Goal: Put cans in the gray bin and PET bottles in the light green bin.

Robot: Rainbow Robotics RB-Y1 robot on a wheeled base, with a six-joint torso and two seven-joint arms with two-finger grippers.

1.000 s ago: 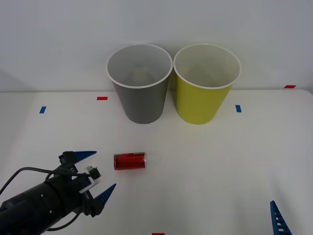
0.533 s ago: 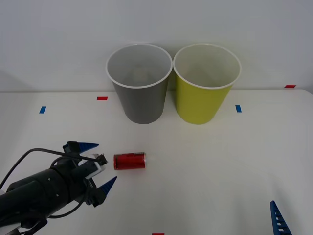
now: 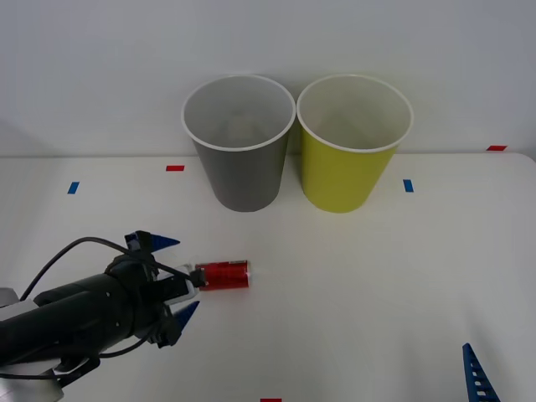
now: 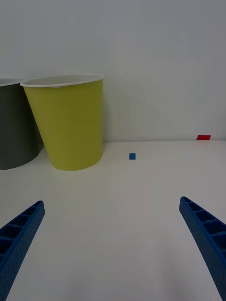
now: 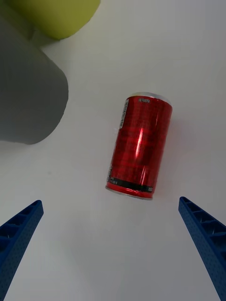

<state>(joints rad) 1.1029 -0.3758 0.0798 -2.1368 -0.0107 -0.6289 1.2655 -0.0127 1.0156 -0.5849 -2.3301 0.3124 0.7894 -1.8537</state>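
Lying cylindrical glossy red can [image 3: 223,275]

Front overlooks table [image 3: 377,276]; wrist cameras sit low.

Robot test lab, staged for sorting trials.

A bare white table [image 3: 377,293] against a plain white wall [image 3: 268,42], with small red and blue tape markers [image 3: 174,168] stuck around the tabletop, suggests a marked-out experiment bench.

White table [image 3: 377,285] w/ small red [image 3: 174,168] & blue [image 3: 408,185] marks, prob. tape; pale wall [image 3: 100,67] behind.
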